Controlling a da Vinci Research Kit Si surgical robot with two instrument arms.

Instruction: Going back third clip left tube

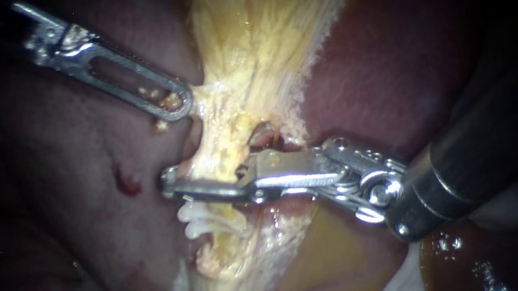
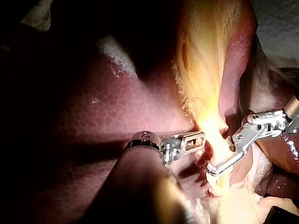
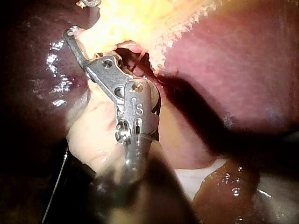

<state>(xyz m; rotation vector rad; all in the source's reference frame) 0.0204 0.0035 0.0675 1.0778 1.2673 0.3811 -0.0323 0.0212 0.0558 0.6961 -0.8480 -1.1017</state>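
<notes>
left instrument (image 1: 177,103): in from the left over the liver; slotted jaws closed on the edge of the yellow tissue band (image 1: 254,42), fringe of the band drawn out toward the tip.
right instrument (image 1: 198,188): in from the upper right, tip laid crosswise over the front of the tube; far side hidden behind tissue, so open or closed cannot be told.
tube (image 1: 227,154): narrow pale-yellow neck below the band, midway between the liver lobes, between the two instrument tips; left or right tube, cannot tell.
clips (image 1: 199,217): white, ribbed, stacked on the tube just below the right instrument's tip; count unclear.
liver (image 1: 63,171): dark red, either side of the band; small red nick (image 1: 127,183) on it, beside the clips and apart from them.
left wrist view: own tip (image 2: 198,139) at the band's edge, other instrument (image 2: 219,165) slanted across the tube just ahead.
right wrist view: own tip (image 3: 74,39) hooked past the yellow tissue; clips not made out.
</notes>
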